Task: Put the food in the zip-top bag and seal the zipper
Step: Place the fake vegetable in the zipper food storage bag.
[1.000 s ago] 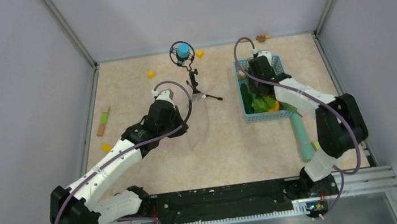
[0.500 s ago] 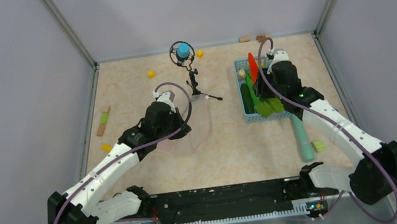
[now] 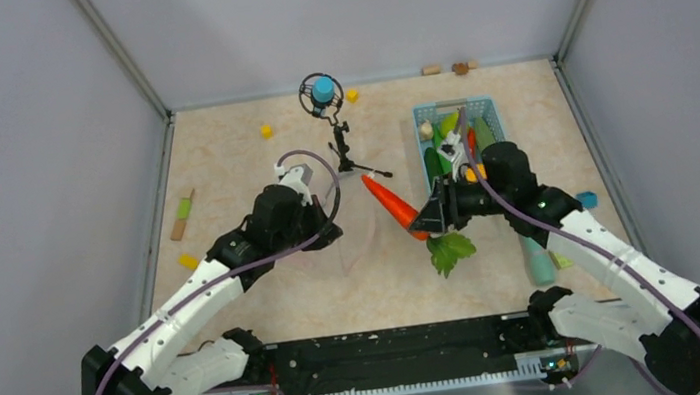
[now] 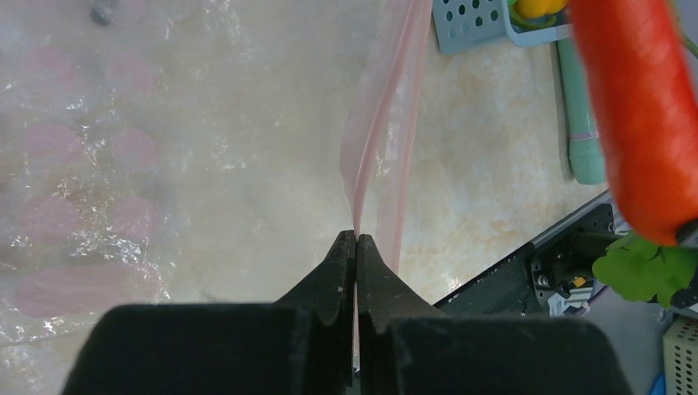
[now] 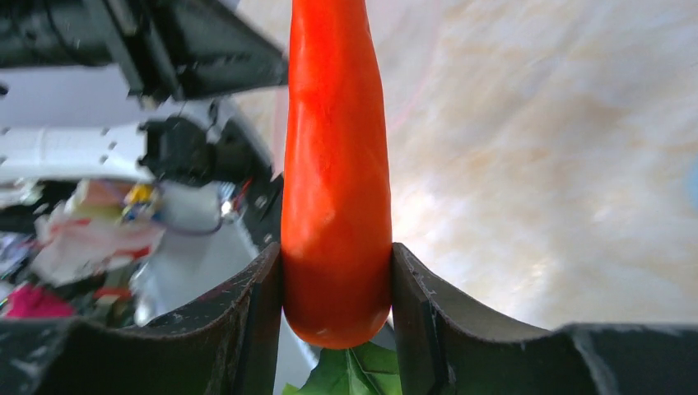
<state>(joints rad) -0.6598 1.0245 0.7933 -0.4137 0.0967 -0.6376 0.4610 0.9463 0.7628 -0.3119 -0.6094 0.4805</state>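
My right gripper (image 3: 429, 220) is shut on the thick end of an orange carrot (image 3: 390, 204) with green leaves (image 3: 451, 250); it holds it in the air, tip pointing left toward the clear zip-top bag (image 3: 355, 227). In the right wrist view the carrot (image 5: 336, 164) sits between both fingers. My left gripper (image 3: 321, 223) is shut on the bag's pale pink zipper strip (image 4: 380, 123) and holds that edge up. The left wrist view shows the carrot (image 4: 642, 115) at the upper right, beside the bag mouth. More toy produce lies in the light blue basket (image 3: 487, 102).
A small tripod stand with a blue-topped device (image 3: 322, 90) stands at the back centre. A pale teal cylinder (image 3: 534, 253) lies in front of the basket, by its right corner. Yellow cubes (image 3: 265, 129) and small bits are scattered at the back and left. Walls enclose the table.
My right arm has lifted the carrot out of the basket and carried it left and nearer, to the bag's mouth. My left gripper has kept hold of the bag edge, shifting slightly.
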